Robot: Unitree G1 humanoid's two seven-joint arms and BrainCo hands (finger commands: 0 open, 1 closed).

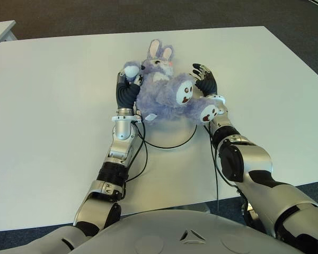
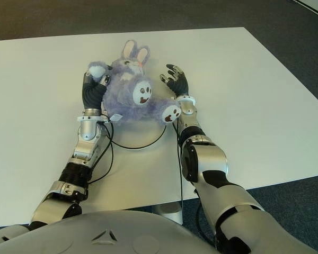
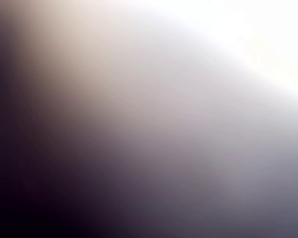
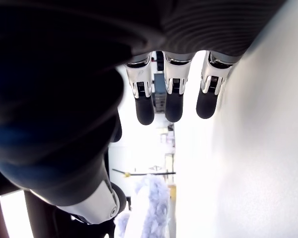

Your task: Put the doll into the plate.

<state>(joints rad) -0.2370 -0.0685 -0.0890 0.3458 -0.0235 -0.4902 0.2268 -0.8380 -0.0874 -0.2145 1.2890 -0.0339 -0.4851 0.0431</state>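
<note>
A purple plush bunny doll [image 1: 164, 95] with white paws and feet lies on its back in the middle of the white table [image 1: 53, 106]. My left hand [image 1: 128, 87] is closed on the doll's raised paw; the left wrist view is blurred out by something close. My right hand [image 1: 204, 79] stands just right of the doll's feet, and its fingers [image 4: 173, 106] are straight with nothing in them. A tuft of the doll [image 4: 151, 198] shows in the right wrist view. A thin dark arc [image 1: 169, 146] curves under the doll; plate rim or cable, I cannot tell.
Dark cables [image 1: 143, 159] run along my left forearm on the table. A second table's corner [image 1: 0, 32] shows at the far left. Dark carpet [image 1: 286, 21] surrounds the table. Bare tabletop stretches left and right of the doll.
</note>
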